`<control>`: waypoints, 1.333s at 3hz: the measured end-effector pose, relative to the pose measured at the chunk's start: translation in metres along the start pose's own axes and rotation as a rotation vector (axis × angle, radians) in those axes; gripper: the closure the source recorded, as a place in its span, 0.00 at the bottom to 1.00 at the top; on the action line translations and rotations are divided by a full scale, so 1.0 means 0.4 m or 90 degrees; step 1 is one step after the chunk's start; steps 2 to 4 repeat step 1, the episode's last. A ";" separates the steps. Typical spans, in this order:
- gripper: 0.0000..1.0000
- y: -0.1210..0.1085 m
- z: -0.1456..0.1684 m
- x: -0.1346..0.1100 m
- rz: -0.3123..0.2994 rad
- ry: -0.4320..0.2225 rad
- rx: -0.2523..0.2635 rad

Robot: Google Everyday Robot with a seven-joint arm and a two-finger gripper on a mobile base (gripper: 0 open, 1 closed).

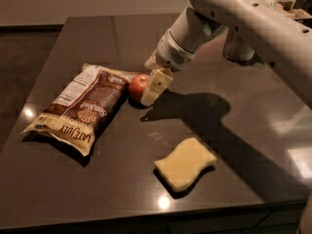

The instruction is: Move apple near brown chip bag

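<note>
The apple (137, 85), small and red-orange with a paler patch, rests on the dark table right beside the upper right edge of the brown chip bag (83, 106). The bag lies flat at the left, label up, with "LATE JULY" lettering at its near end. My gripper (154, 86) comes down from the white arm at the upper right and sits against the apple's right side, covering part of it. The apple and the bag look close enough to touch or nearly touch.
A yellow wavy-edged sponge (186, 163) lies near the table's front edge (146, 218). A grey cylindrical object (237, 48) stands at the back right, behind the arm. The arm's shadow falls across the table's middle right.
</note>
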State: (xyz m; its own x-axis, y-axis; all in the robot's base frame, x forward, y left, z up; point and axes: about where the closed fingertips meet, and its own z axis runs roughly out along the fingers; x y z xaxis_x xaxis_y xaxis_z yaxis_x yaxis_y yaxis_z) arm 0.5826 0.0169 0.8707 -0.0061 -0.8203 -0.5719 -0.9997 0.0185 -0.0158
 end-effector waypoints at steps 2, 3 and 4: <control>0.00 0.000 0.000 0.000 0.000 0.000 0.000; 0.00 0.000 0.000 0.000 0.000 0.000 0.000; 0.00 0.000 0.000 0.000 0.000 0.000 0.000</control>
